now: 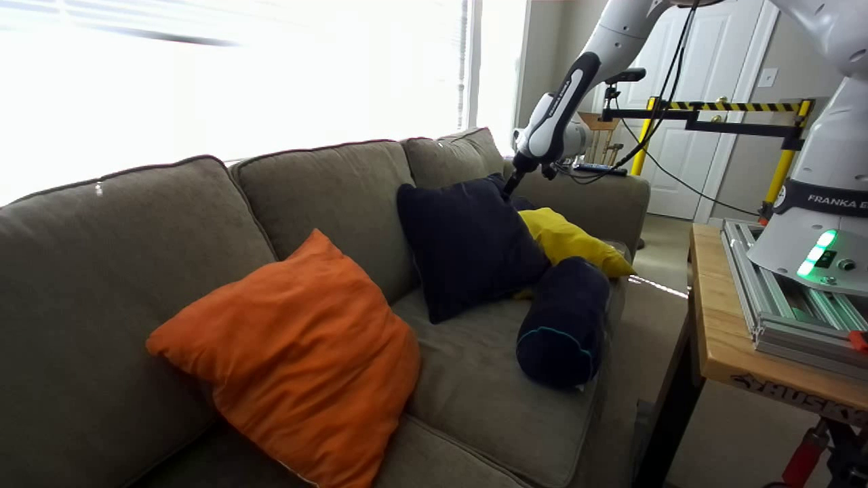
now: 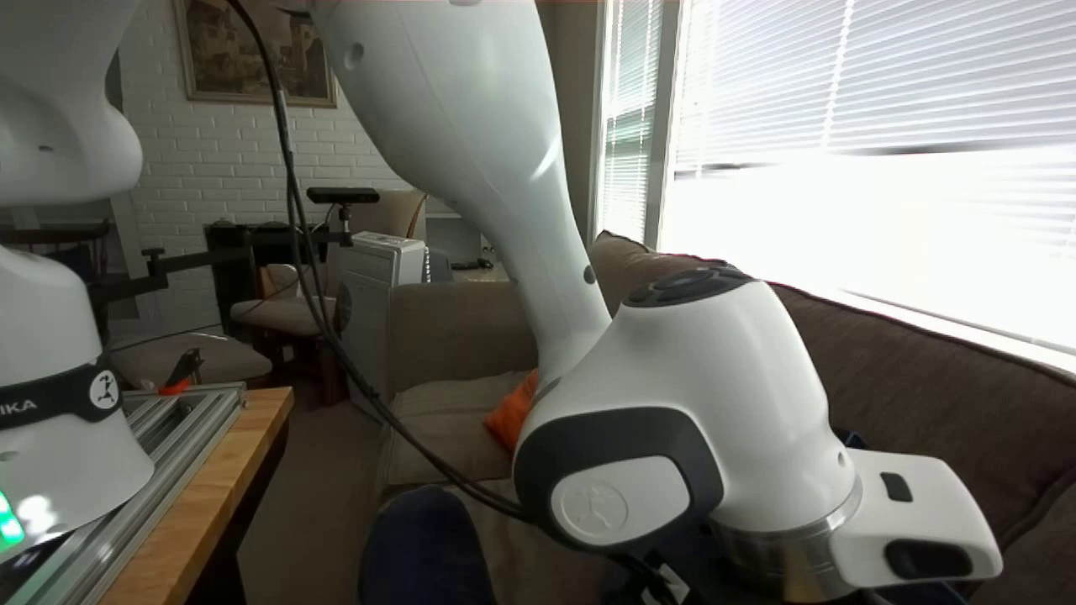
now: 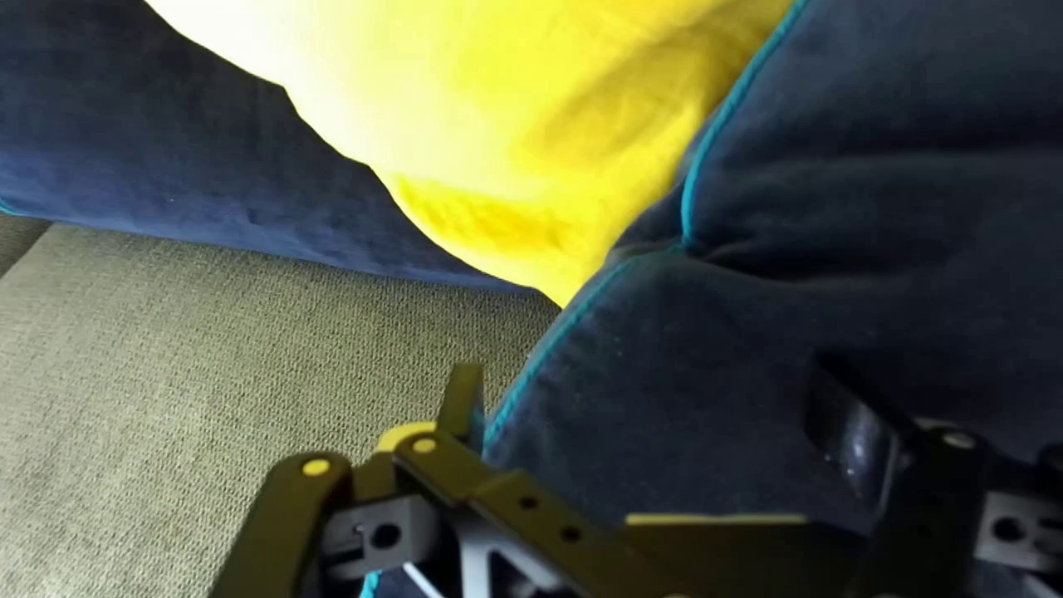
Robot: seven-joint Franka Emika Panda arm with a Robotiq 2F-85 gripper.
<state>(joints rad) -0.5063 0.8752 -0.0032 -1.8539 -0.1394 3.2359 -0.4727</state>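
Navy pillow (image 3: 714,382) on sofa (image 3: 208,390), just below claw (image 3: 648,386) — partly within gap between fingers. Claw released, fingers spread wide. Piped edge slants past one finger toward yellow pillow (image 3: 515,100) — contact with cloth unclear.

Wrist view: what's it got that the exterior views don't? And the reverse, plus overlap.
Only the wrist view shows the end effector clearly open, and teal piping along the edge of the navy pillow.

Only the exterior views show the orange pillow, window, bench and arm.

Shared: the couch is in the wrist view and both exterior views. The navy pillow, yellow pillow and bolster show in the wrist view and in an exterior view.
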